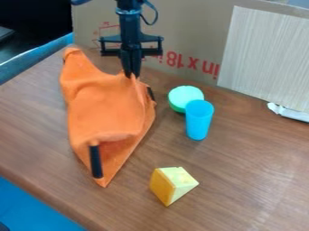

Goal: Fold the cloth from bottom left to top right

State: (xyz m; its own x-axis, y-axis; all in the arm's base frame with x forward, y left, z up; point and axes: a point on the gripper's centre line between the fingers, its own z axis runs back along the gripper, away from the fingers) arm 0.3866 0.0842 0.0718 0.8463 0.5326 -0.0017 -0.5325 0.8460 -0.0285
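Tool fingertips (131, 76) are together, clamped, as far as can be made out, on a raised pinch of the orange cloth (109, 103). They sit up and to the left of the blue cup (198, 119), the landmark for everything else here. Above them the black arm (129, 18), the only one at work, hangs down from the top edge.

From the fingertips the cloth spreads down and to the left, lying on the desk (253, 167) to the left of the cup, the two well apart. Its long axis runs from a bunched peak at the upper left to a narrow point at the lower end, farther toward the viewer than the cup's base. Near that point a dark strip (96, 161) stands out against the orange, beside a raised, rolled edge.

That is the relation to work from: the grip is at the cloth's upper right margin, on the cup's side, with most of the fabric below and left of it. My judgement is that the fold is well along and wants only a small carry up and right, then lowering and release. Letting go too soon could let the raised fabric slump back; swinging too far right could brush the green round piece (184, 97) just behind the cup. In front of the cup, down and left, sits a yellow wedge (172, 185), clear of that path. Behind the cup, cardboard (175, 36) stands upright.
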